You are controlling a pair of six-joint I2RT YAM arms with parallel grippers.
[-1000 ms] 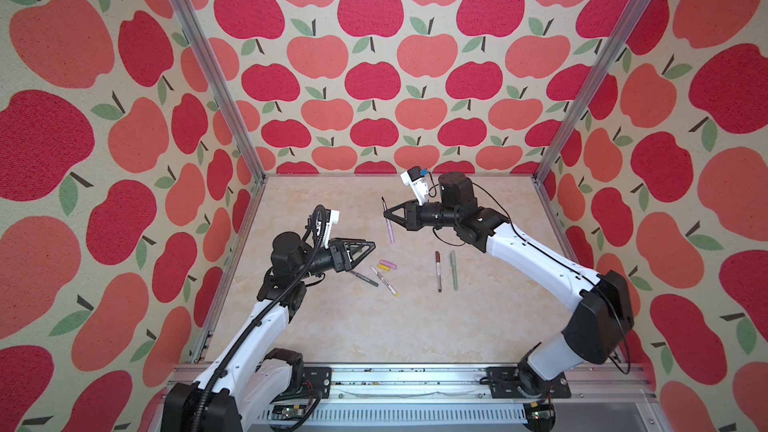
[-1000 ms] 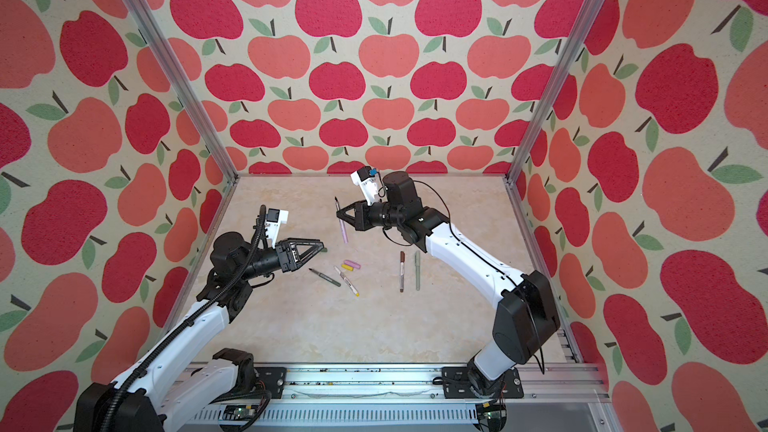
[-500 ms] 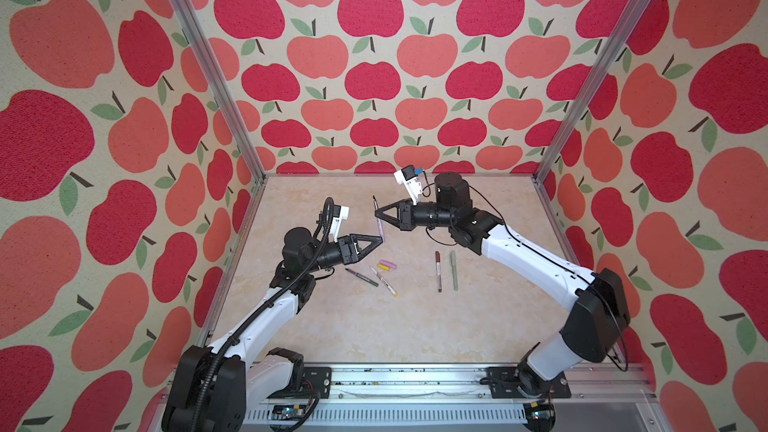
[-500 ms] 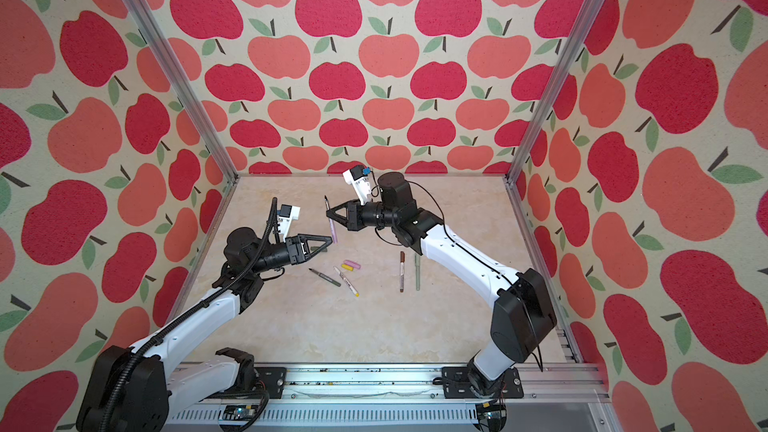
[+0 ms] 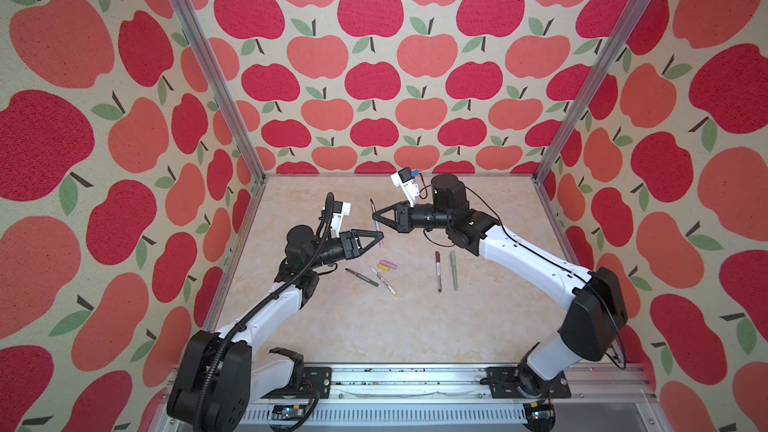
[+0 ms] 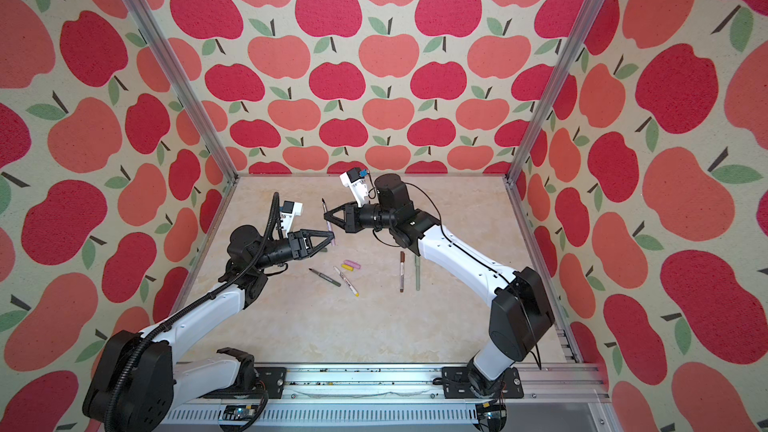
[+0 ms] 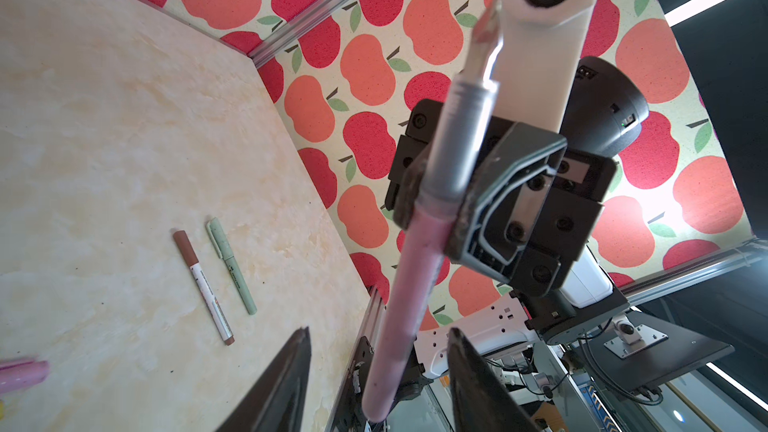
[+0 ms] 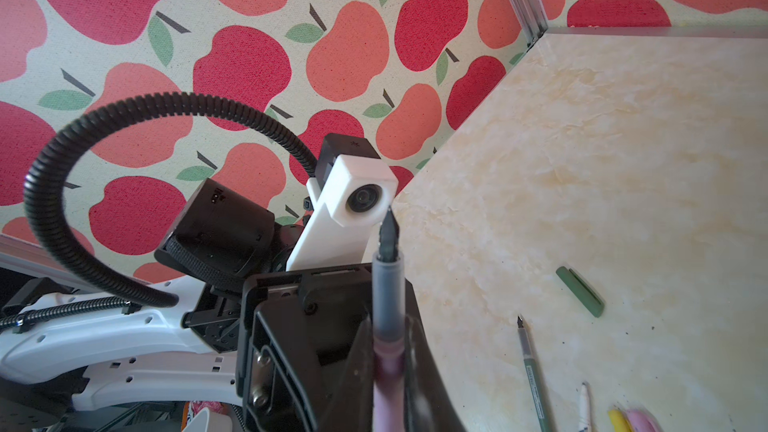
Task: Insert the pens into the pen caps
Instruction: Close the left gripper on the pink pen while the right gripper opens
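Right jaws pinch lilac-pink pen (image 7: 411, 284); half-open left jaws straddle it.

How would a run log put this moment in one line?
right gripper: shut on lilac pen | left gripper: open around it | lilac cap: on table

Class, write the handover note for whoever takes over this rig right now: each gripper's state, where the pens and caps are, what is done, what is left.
Right gripper: shut on the lilac-pink pen, which is uncapped, tip up, held in the air.
Left gripper: open, fingers either side of that pen's lower end, not gripping it.
Done: brown pen and sage green pen lie capped, side by side.
Left: three pens to cap. Lilac-pink cap and yellow cap lie loose together. Dark green pen and white-and-yellow pen lie uncapped beside them. Dark green cap lies on its own.
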